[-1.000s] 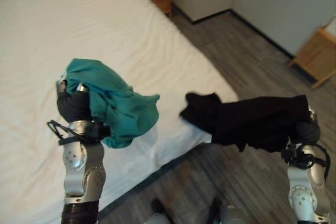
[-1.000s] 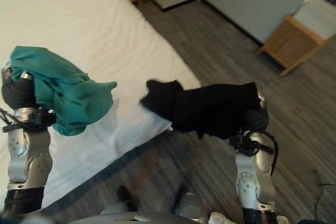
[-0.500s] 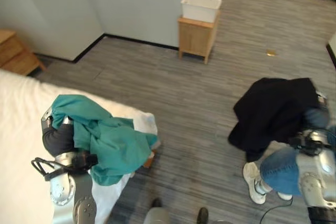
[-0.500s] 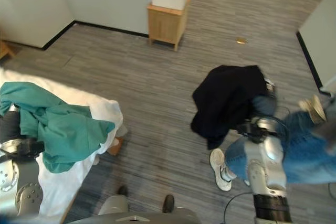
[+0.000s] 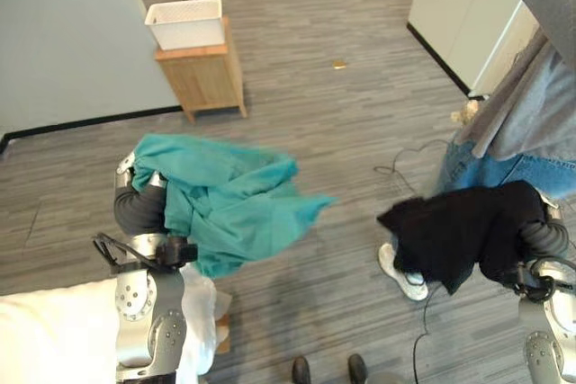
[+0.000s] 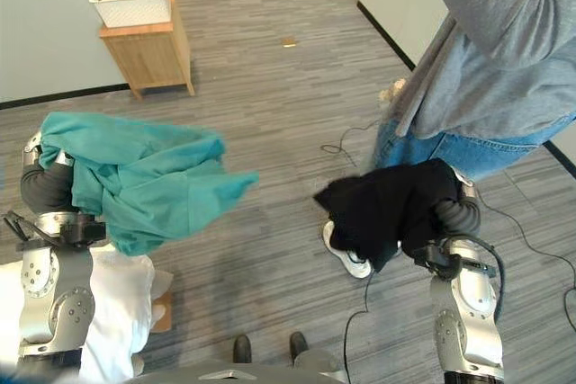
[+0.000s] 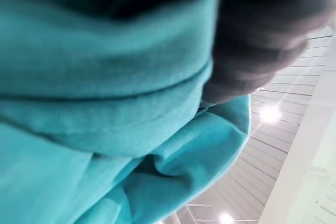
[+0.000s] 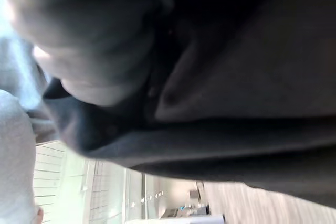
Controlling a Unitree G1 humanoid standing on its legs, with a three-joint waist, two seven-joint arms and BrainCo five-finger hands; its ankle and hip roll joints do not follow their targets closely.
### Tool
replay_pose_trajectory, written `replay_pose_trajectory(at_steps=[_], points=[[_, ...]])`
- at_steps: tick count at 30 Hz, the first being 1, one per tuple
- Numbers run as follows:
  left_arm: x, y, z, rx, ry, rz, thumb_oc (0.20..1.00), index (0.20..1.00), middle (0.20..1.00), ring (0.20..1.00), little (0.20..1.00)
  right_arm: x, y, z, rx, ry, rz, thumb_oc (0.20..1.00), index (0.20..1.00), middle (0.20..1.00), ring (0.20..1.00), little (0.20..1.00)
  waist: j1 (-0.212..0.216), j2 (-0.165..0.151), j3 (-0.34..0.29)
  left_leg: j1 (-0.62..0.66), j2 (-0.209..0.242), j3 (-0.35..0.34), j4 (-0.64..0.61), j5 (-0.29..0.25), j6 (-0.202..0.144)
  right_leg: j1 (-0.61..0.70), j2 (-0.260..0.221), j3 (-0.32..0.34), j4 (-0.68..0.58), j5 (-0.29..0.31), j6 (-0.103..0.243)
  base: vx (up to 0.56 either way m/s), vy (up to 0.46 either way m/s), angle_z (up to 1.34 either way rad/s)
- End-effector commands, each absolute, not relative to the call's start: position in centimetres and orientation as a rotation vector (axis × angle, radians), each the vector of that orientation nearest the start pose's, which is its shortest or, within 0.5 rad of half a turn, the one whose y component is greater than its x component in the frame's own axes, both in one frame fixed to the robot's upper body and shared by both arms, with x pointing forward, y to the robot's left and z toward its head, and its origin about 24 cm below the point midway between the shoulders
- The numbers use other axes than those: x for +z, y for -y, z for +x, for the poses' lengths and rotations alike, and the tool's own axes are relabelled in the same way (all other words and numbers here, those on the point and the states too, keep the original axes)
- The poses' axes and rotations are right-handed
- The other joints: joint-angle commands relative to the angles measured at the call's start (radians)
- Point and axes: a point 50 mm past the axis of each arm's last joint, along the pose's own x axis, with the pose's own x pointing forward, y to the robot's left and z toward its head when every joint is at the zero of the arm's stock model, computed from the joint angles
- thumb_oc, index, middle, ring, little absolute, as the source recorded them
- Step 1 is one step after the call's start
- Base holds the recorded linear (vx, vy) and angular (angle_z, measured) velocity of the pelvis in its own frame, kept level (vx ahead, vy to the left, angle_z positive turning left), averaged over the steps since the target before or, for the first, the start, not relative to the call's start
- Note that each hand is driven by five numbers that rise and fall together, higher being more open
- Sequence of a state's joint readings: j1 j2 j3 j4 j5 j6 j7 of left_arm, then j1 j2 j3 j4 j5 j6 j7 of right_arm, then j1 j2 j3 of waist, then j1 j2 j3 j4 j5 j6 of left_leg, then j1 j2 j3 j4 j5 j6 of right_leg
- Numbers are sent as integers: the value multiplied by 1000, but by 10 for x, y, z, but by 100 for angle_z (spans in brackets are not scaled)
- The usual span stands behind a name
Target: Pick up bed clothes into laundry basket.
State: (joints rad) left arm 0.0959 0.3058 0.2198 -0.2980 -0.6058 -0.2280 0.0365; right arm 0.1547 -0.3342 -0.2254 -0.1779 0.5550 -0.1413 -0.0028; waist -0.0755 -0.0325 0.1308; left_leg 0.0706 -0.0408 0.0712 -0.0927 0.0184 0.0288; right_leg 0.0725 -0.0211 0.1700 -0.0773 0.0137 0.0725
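both crumpled garments are hanging lifted, teal cotton top over left hand, black cloth over right hand, grips hidden, white slatted laundry basket well apart awaiting them.

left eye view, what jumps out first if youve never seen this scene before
The teal garment draped over the raised left hand catches the eye first, hanging above the grey floor. Next is the black garment bunched over the right hand, close in front of a person in a grey top and jeans. Farther back, a white basket sits on a small wooden stand.
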Motion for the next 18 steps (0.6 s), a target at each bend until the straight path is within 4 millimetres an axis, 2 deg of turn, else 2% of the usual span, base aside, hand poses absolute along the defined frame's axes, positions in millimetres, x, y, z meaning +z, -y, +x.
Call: replay_pose_trajectory(at_steps=[1, 3, 4, 10, 11, 18], points=[[138, -254, 211, 176, 536, -197, 200, 200, 200, 200, 200, 121, 266, 220, -192, 413, 141, 200, 200, 200, 200, 200, 3, 2, -74, 2, 31, 0, 28, -42, -16, -45, 25, -22, 17, 10, 26, 4, 16, -19], [140, -254, 212, 177, 543, -195, 200, 200, 200, 200, 200, 121, 266, 221, -188, 413, 138, 200, 200, 200, 200, 200, 3, 1, -75, 6, 32, 6, 25, -43, -15, -47, 25, -19, 17, 12, 28, 3, 24, -10], [86, -212, 252, 38, 214, -219, 200, 200, 200, 200, 200, 80, 221, 249, -1, 149, 77, 200, 200, 200, 200, 200, 32, 9, -29, 18, 118, 100, 68, -19, -68, -39, -73, -327, 126, -56, 28, 9, 36, -6], [75, -216, 247, 46, 161, -197, 200, 200, 200, 200, 200, 68, 231, 238, -56, 107, 102, 200, 200, 200, 200, 200, 43, -2, -40, 26, 117, 99, 49, -18, -66, -25, -75, -334, 104, -49, 43, 32, 32, -7], [78, -223, 246, 67, 173, -168, 200, 200, 200, 200, 200, 62, 249, 227, -139, 84, 84, 200, 200, 200, 200, 200, 52, -2, -46, 31, 110, 88, 28, -13, -65, -15, -80, -347, 92, -48, 50, 46, 29, 6], [87, -242, 241, 161, 220, -109, 200, 200, 200, 200, 200, 63, 261, 222, -222, 103, 71, 200, 200, 200, 200, 200, 68, 0, -55, 32, 101, 70, 14, -11, -64, 1, -86, -361, 76, -46, 55, 33, 28, 13]])
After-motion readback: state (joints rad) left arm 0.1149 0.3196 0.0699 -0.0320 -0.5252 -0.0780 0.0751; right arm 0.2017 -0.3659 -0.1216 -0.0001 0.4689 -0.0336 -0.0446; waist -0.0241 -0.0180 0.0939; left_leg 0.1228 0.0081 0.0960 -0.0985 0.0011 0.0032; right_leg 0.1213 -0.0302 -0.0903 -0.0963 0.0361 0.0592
